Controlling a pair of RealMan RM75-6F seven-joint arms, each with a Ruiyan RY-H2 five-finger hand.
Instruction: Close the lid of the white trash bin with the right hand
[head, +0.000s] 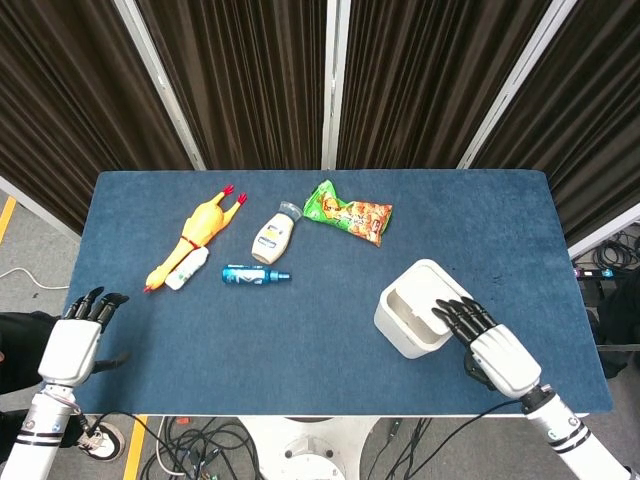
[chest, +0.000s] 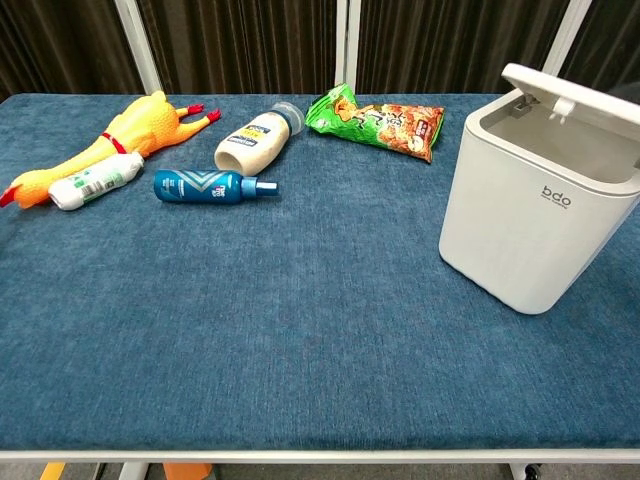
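The white trash bin (head: 398, 328) stands on the blue table at the right; in the chest view the bin (chest: 520, 240) fills the right side. Its lid (chest: 580, 92) is tilted up over the opening, hinged at the far side, with a gap still showing at the front. From the head view the lid (head: 440, 281) covers much of the bin's top. My right hand (head: 492, 346) reaches in from the near right with its fingers (head: 455, 314) stretched out and resting on the lid, holding nothing. My left hand (head: 78, 338) hangs off the table's near left corner, fingers apart and empty.
A yellow rubber chicken (head: 196, 235), a small white bottle (head: 188, 268), a blue spray bottle (head: 255, 274), a cream bottle (head: 273, 236) and a green snack bag (head: 347, 212) lie across the far left and middle. Dark curtains hang behind the table.
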